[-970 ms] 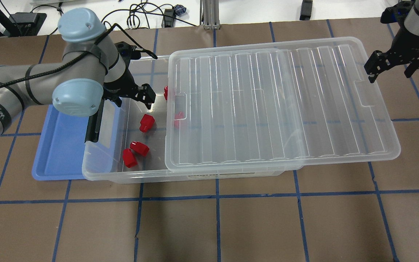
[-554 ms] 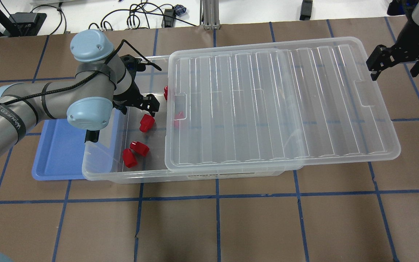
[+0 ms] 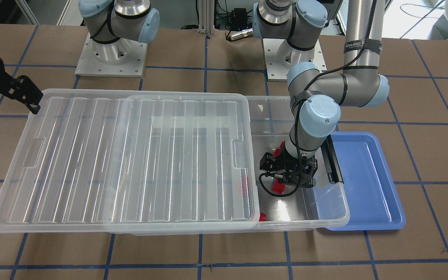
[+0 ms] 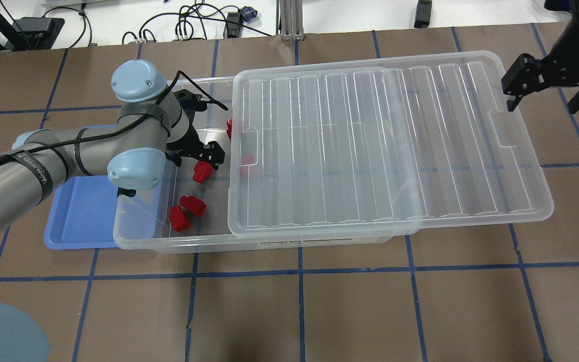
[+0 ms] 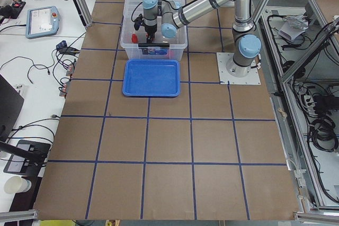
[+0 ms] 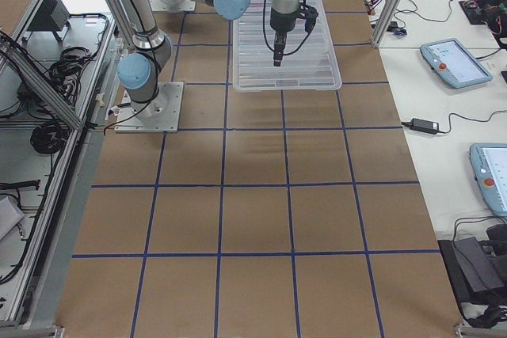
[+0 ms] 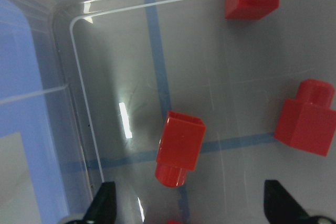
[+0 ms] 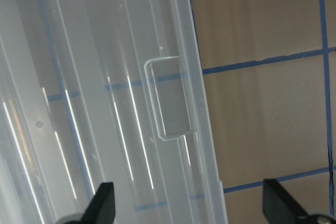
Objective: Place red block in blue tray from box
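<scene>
My left gripper [image 4: 196, 160] is open and reaches down into the uncovered end of the box [image 4: 143, 236]. A red block [image 4: 202, 171] lies on the box floor just under it. In the left wrist view this red block [image 7: 179, 146] lies just ahead of the open gripper [image 7: 191, 208], untouched. Several more red blocks [image 4: 193, 204] lie in the box. The blue tray [image 4: 78, 216] sits against the box's end and holds no block. My right gripper [image 4: 546, 98] is open and empty above the far end of the lid [image 4: 380, 146].
The ribbed clear lid [image 3: 123, 155] is slid aside and covers most of the box, overhanging its far end. A black clip handle [image 3: 331, 163] stands on the box end beside the blue tray [image 3: 364, 175]. Brown table paper with blue tape lines lies all around.
My left gripper moved straight down into the box, over the red block. My right gripper moved slightly up and in toward the lid's end.
</scene>
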